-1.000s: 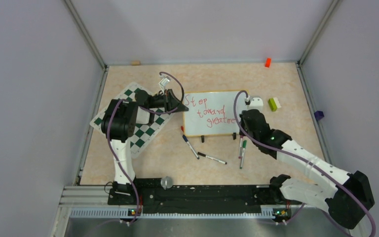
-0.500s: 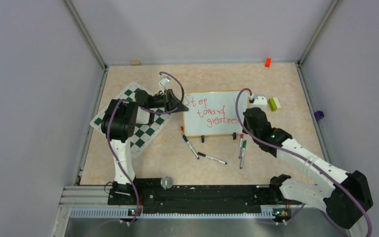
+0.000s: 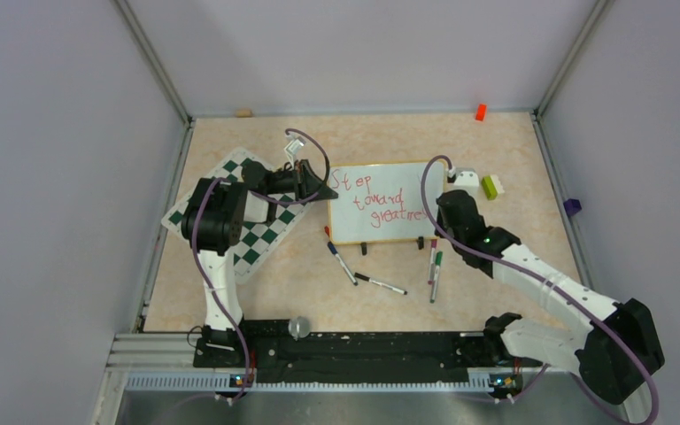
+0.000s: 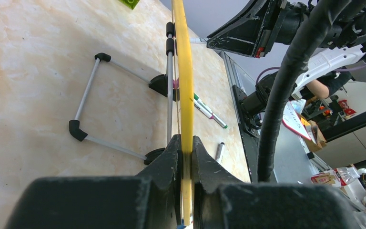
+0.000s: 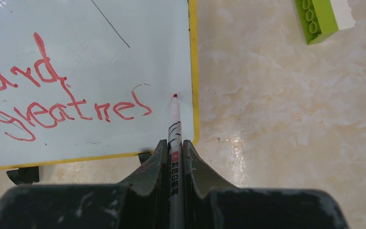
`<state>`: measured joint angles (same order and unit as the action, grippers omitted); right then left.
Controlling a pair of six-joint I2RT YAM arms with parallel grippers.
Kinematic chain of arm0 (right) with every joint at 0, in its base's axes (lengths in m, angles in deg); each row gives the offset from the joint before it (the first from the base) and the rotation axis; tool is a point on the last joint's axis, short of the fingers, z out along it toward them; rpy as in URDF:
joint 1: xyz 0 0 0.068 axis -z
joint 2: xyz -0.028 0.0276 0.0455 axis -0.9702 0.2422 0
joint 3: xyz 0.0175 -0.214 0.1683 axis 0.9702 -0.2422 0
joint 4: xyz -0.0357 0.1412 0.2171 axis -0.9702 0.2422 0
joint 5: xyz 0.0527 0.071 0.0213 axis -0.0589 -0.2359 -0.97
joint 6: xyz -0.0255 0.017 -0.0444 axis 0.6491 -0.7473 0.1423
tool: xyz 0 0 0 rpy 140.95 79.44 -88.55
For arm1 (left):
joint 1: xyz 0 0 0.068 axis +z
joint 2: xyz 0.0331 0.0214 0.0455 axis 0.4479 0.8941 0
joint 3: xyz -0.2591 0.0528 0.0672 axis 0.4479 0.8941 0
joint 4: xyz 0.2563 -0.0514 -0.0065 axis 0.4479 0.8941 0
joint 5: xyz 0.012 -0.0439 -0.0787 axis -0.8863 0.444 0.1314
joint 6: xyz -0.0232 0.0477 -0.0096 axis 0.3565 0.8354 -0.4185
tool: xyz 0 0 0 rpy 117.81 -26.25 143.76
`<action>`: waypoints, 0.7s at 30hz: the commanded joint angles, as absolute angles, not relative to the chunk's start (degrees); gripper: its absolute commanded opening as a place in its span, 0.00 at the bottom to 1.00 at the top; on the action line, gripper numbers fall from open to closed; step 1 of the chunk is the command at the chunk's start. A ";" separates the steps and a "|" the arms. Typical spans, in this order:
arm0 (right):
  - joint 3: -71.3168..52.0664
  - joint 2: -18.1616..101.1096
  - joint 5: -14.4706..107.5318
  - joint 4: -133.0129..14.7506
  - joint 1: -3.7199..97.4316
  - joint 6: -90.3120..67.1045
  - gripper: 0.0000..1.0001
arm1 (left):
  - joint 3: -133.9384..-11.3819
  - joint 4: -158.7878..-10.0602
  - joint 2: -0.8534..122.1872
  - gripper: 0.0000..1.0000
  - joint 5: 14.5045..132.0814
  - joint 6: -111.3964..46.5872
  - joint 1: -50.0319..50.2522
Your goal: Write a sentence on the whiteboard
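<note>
Sentence (image 5: 66, 107): cut by the left edge of my right wrist view; only "ard" and "greatnes" show.
Whiteboard (image 4: 187, 95): edge-on in my left gripper (image 4: 185, 143); writing face hidden.
Marker (image 5: 175, 129): lower barrel buried in my right gripper (image 5: 174, 148); print too small to read.
Green brick (image 5: 321, 19): clipped by the top edge.

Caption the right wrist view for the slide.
Right gripper clamps a red marker, its tip just past the last letter of the sentence on the whiteboard.

A green-and-white chessboard mat (image 3: 258, 243) lies near the left edge of the bench (image 3: 513, 142). Loose markers (image 3: 381, 283) lie toward the near edge. A green-and-white block (image 3: 492, 186) sits toward the right edge, and an orange block (image 3: 480, 112) at the far edge.
</note>
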<state>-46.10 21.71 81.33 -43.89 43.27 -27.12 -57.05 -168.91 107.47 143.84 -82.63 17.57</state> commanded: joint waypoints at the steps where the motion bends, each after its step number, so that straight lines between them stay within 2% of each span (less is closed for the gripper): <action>1: -43.72 21.72 80.53 -46.83 44.03 -27.11 0.00 | -57.27 -175.13 106.04 0.00 143.37 -83.40 17.73; 21: -45.72 20.42 76.86 -43.77 44.01 -27.31 0.00 | -57.27 -175.13 106.03 0.00 143.39 -83.40 17.73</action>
<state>-46.15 21.65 77.09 -44.15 43.54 -26.96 -57.05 -168.91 107.47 143.82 -82.63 17.57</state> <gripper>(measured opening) 0.089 0.100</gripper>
